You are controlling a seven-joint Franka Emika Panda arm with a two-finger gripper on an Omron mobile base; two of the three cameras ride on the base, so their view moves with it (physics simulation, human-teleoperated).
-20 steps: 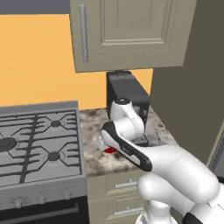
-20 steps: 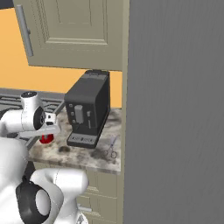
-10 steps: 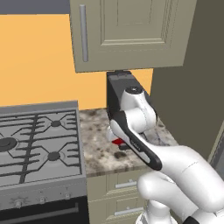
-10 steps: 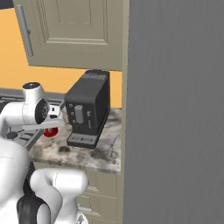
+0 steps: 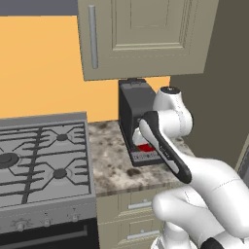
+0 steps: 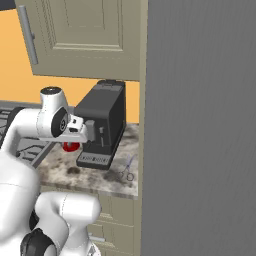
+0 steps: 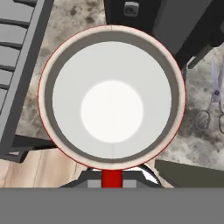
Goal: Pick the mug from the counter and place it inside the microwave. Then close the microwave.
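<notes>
— Where is your mug right now?

— Your gripper [image 6: 75, 141] is clamped on the mug [image 7: 112, 96], which hangs directly under the hand, lifted off the counter [image 5: 109, 158]. From the hand camera you look straight down into its white inside, red handle at the bottom edge.

— What flanks it, left to right?

— The stovetop [image 5: 41, 155], then the mug, then the black coffee machine [image 6: 102, 122], then scissors [image 7: 212, 98] lying on the stone.

— Any writing?

— None you can read.

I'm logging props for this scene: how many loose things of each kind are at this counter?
Mug: 1
Coffee machine: 1
Scissors: 1
Total: 3
</notes>
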